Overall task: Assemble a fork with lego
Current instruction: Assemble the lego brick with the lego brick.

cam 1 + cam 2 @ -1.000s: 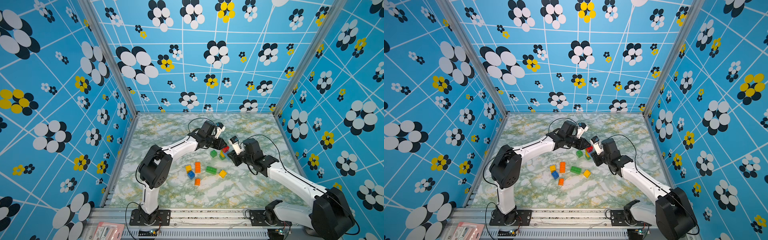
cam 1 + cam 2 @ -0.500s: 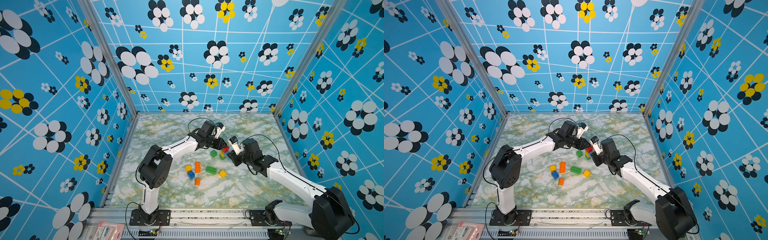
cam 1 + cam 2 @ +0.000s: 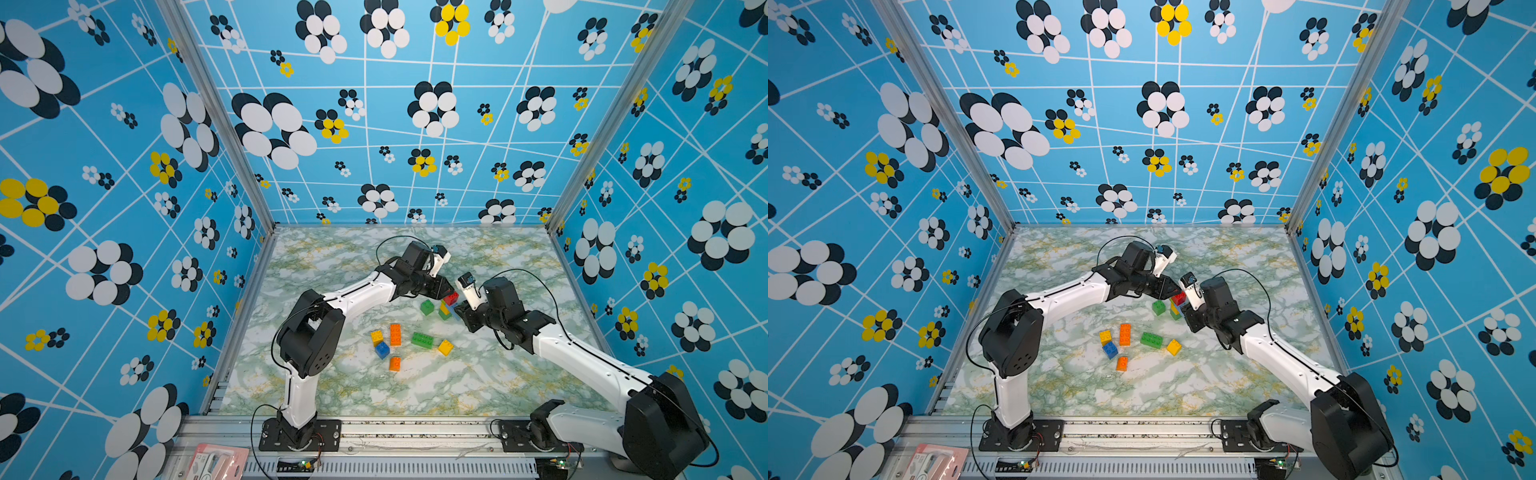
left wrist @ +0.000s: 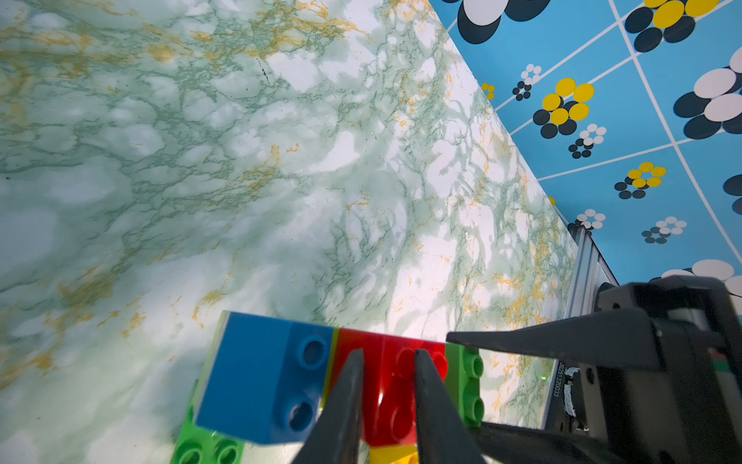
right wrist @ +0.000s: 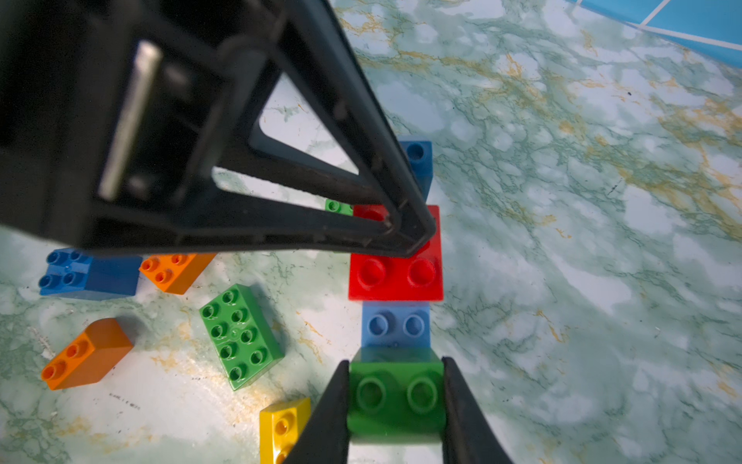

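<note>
Still unmoved — left pincer (image 4: pixel 388 355) closed, tips on red brick (image 5: pixel 395 277) — right pincer (image 5: pixel 395 361) clamping green brick (image 5: pixel 395 401).

Blue walls (image 3: pixel 374 137) crossed by white lines, black-white and yellow flower clusters, aluminium corner posts (image 3: pixel 220 124) upper left and right — green-veined marble-look floor (image 3: pixel 332 257) lower centre, metal rail (image 3: pixel 415 430) along the bottom edge

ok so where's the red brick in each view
In both top views: red brick at mid-table, where the two arms meet.
Left wrist: red brick between the fingers of the left gripper, beside a blue brick.
Right wrist: red brick beyond the green brick held by the right gripper.
Shared landmark: left gripper, tips on the brick in every view.
</note>
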Controlling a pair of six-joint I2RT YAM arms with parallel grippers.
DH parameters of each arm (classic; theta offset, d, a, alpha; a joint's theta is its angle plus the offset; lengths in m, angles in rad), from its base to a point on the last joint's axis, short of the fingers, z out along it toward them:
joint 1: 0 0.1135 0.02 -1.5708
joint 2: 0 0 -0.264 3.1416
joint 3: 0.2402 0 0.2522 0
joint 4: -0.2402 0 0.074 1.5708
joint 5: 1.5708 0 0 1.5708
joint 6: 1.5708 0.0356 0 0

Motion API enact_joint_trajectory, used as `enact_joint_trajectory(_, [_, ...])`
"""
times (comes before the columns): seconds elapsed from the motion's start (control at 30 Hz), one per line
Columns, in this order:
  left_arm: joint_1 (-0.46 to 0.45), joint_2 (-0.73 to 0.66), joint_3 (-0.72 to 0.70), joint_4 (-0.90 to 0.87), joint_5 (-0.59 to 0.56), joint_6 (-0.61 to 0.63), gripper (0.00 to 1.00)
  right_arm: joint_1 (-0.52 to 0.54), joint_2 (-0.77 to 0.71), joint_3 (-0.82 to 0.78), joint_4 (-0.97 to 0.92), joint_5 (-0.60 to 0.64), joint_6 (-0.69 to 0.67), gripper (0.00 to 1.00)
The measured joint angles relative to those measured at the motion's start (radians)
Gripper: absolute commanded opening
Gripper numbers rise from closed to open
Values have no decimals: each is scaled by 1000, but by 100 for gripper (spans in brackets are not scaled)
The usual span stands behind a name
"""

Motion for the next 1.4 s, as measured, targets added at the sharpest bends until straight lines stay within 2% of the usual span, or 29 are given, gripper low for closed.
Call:
enact_joint_trajectory(0.07, [0,0,0,0,0,0,24,1,0,0,0,3,0,7])
enact_joint_trajectory(0.33, [0,0,0,0,-1,0,24,4,11,3,-18,-5,13,57])
enact_joint_trajectory(0.4, [3,0,0,0,-1,0,24,4,17,3,-43,-12,25,73])
enact_joint_trajectory(0.47, [3,0,0,0,-1,0,24,4,16,4,-54,-16,35,95])
enact_joint_trajectory(0.5, [3,0,0,0,-1,0,24,4,16,5,-56,-18,35,99])
enact_joint_trajectory(0.7, [3,0,0,0,-1,0,24,3,-36,15,-61,-32,78,99])
enact_joint_trajectory(0.83, [3,0,0,0,-1,0,24,-22,-100,-1,7,-47,189,99])
enact_joint_trajectory(1.0, [3,0,0,0,-1,0,24,-101,-168,-100,182,-97,449,99])
enact_joint_trajectory(1.13, [3,0,0,0,-3,0,24,-159,-180,-214,334,-139,717,99])
enact_joint_trajectory(1.27, [3,0,0,0,-3,0,24,-188,-193,-342,483,-153,967,99])
enact_joint_trajectory(1.4, [3,0,0,0,-3,0,24,-199,-191,-439,600,-166,1149,99])
